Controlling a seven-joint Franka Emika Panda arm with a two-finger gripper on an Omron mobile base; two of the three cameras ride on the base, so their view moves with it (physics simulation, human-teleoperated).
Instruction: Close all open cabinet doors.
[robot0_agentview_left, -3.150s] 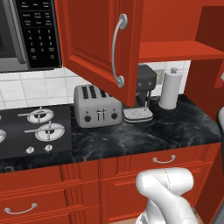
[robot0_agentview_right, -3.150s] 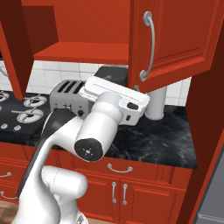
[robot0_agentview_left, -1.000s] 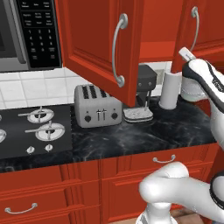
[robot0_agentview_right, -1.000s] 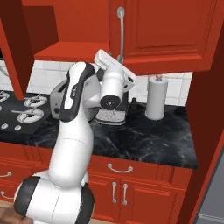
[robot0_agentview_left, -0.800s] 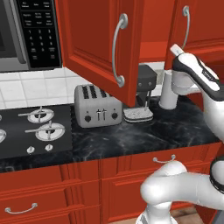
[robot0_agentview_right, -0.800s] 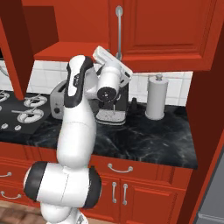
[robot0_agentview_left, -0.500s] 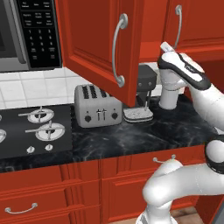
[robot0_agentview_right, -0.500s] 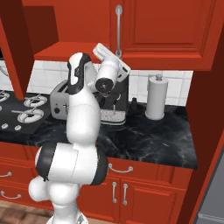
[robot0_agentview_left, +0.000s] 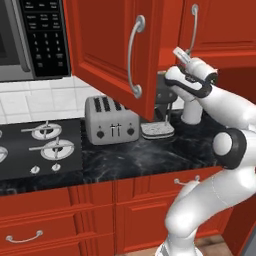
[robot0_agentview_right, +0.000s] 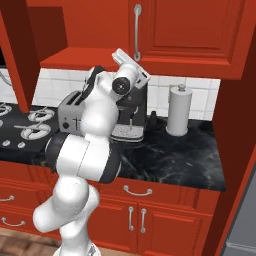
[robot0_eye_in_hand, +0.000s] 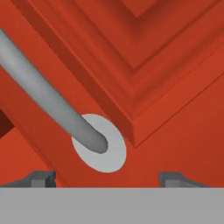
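Right upper cabinet door (robot0_agentview_right: 192, 30) looks shut, flush w/ its frame above the table; its curved silver handle (robot0_agentview_right: 136, 32) sits at the door's left edge. Left upper door (robot0_agentview_left: 112, 52) hangs wide open, swung out over the toaster (robot0_agentview_left: 111, 120), so approx half the job seems done and that door is left. No other open doors visible in these views, though lower ones (robot0_agentview_right: 157, 220) appear closed.

Gripper (robot0_eye_in_hand: 107, 177) sits right at the shut door's lower handle mount; its fingers (robot0_eye_in_hand: 41, 178) stand apart w/ nothing between them, handle end just beyond, not gripped.

Doors: glossy red, rectangular, raised stepped inner panel, hard edges. Handles: smooth round metal bar, bowed, ending in a flat round washer (robot0_eye_in_hand: 100, 146). Table (robot0_agentview_right: 165, 160): dark marbled stone, polished. Toaster is brushed grey metal, boxy w/ rounded corners. Paper-towel roll (robot0_agentview_right: 179, 110) white, cylindrical, far right. Coffee maker (robot0_agentview_right: 130, 117) dark, behind arm. Wall tile white, square.
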